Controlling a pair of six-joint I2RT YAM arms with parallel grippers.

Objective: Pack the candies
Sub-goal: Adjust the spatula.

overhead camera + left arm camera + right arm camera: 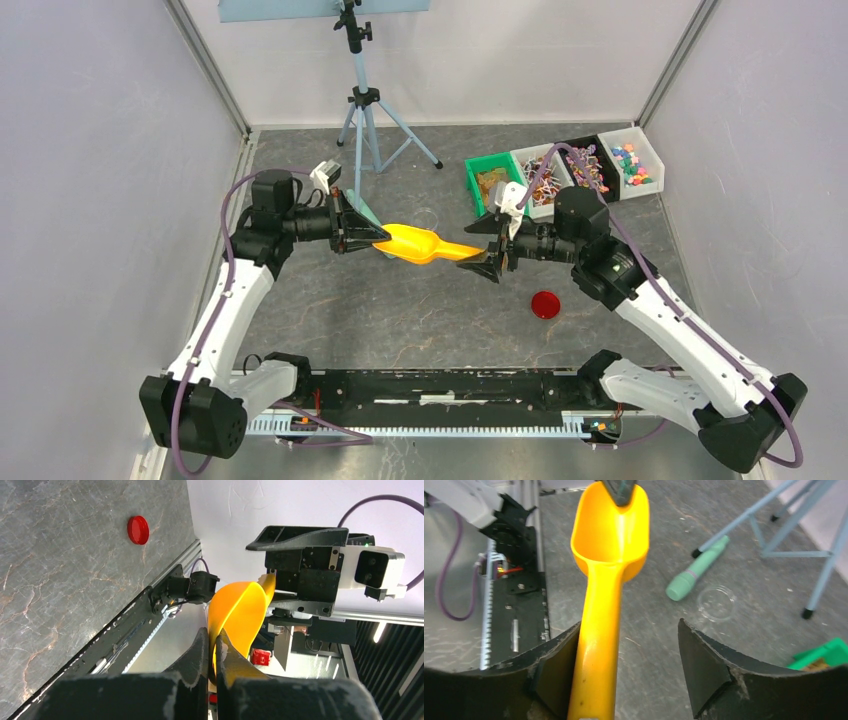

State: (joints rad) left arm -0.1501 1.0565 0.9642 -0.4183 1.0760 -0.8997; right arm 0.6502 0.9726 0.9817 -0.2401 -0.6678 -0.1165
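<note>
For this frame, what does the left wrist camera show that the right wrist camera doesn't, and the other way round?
Only the left wrist: the red lid on the table, and the left end effector shut on the orange scoop at its bowl rim. Only the right wrist: a green pen-like tool, a clear round dish, tripod legs, a green bin corner, and the right end effector open, the scoop's handle against one finger. Both: the scoop, bridging the two arms, and the black rail at the table's edge.

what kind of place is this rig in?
Probably a robot lab test cell: plain white walls enclosing a stone-look table, a tripod, bins of candies, left arm and right arm bolted at its edge.
</note>
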